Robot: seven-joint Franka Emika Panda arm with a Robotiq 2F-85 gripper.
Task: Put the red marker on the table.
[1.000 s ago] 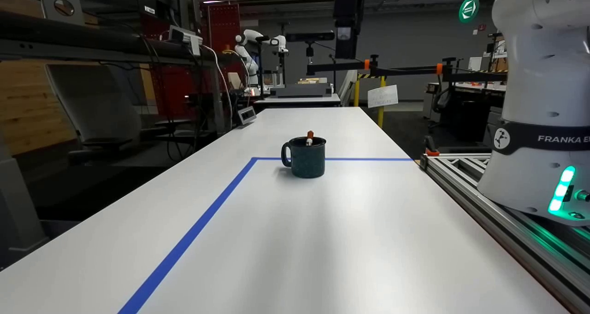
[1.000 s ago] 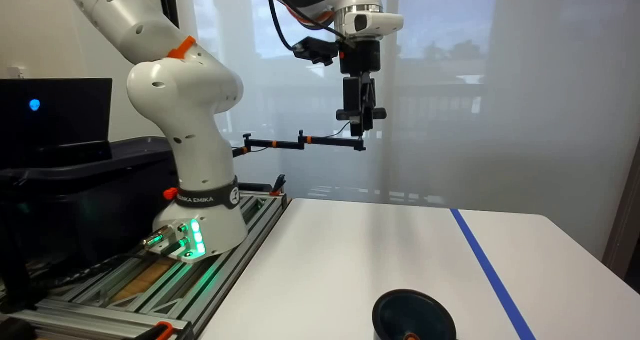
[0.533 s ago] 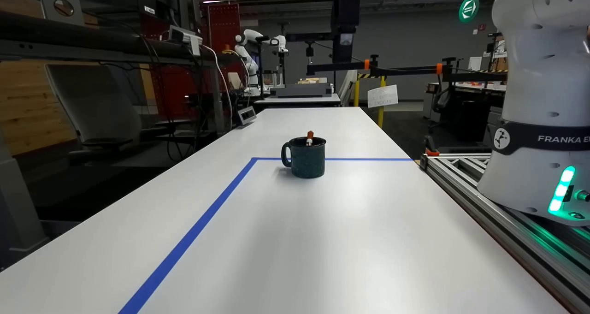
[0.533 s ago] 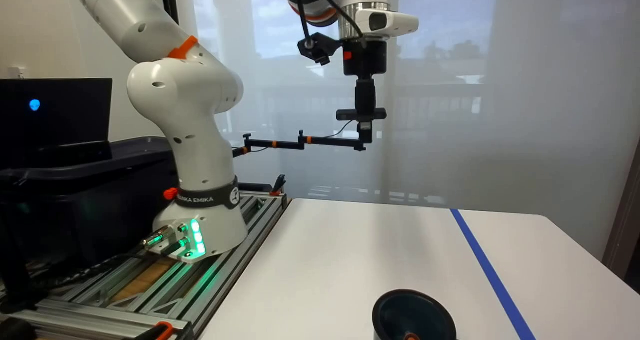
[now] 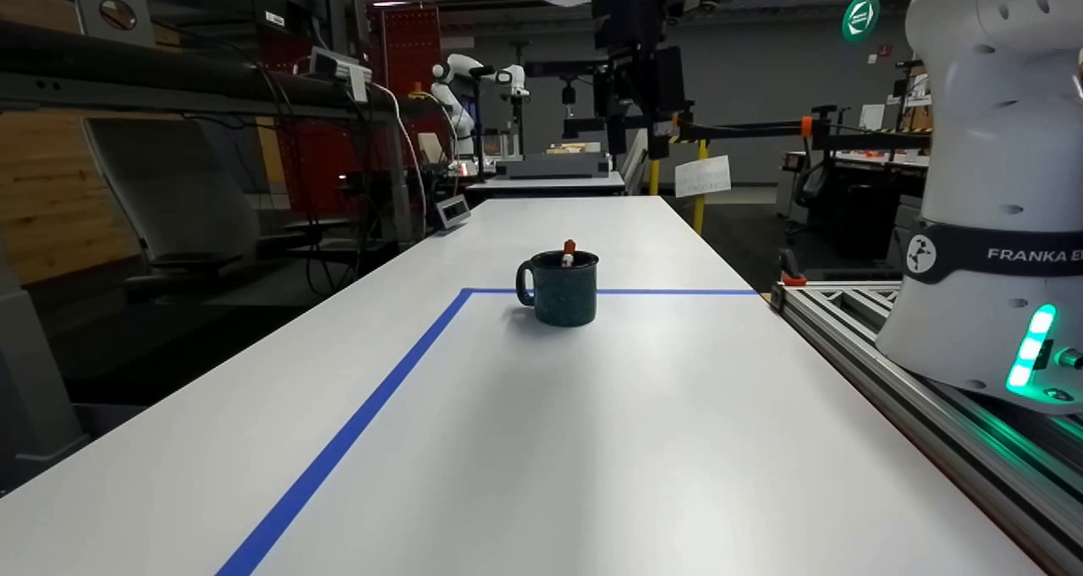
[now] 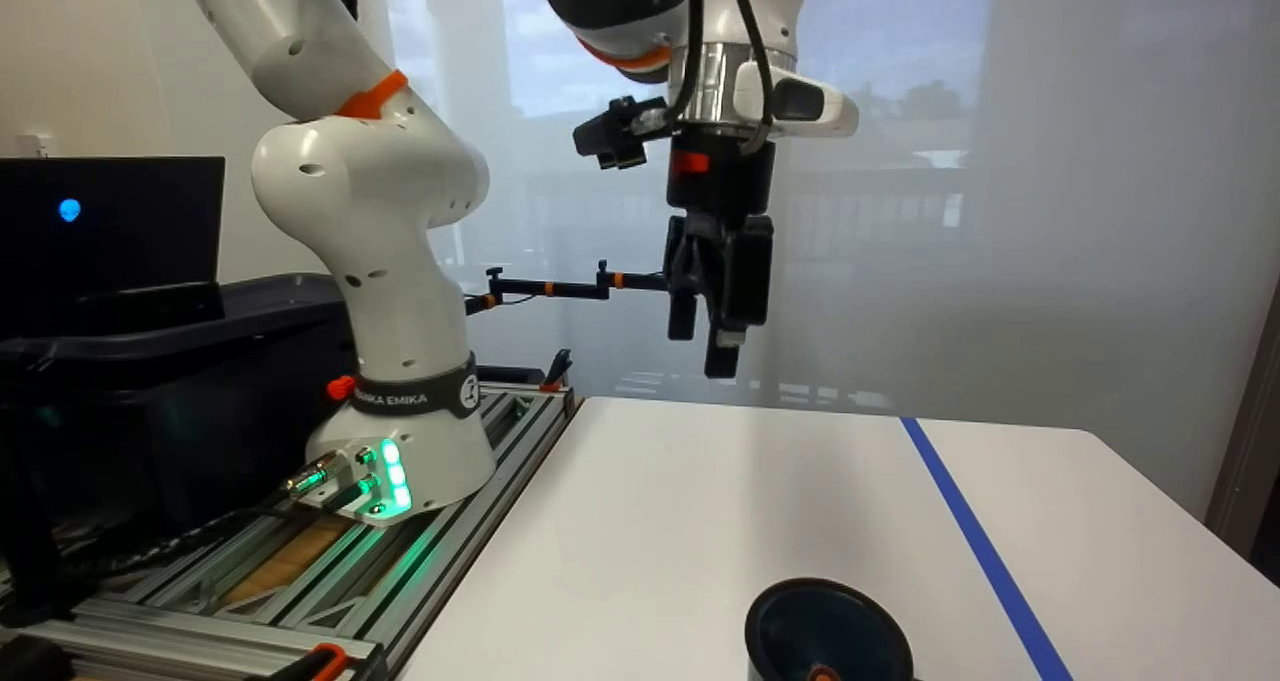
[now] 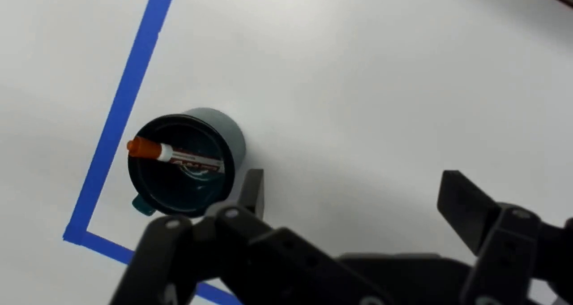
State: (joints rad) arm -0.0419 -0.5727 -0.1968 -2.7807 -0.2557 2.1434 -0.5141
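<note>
Presently, in the wrist view: one red marker (image 7: 175,155), leaning inside the dark teal mug (image 7: 230,132), orange-red cap toward ten o'clock; one gripper (image 7: 352,179), jaws wide apart, nothing held, hanging above the table (image 7: 335,72), the mug at its nine o'clock. Progress, by judgement: early; marker not yet grasped. Outstanding: lining up over the mug, gripping, lifting clear, laying on the table.

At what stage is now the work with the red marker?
Done: nothing yet; the red marker leans in the mug. In hand: nothing; the gripper hangs open above the table. Left: grasping, lifting it out of the mug, laying it down.
</note>
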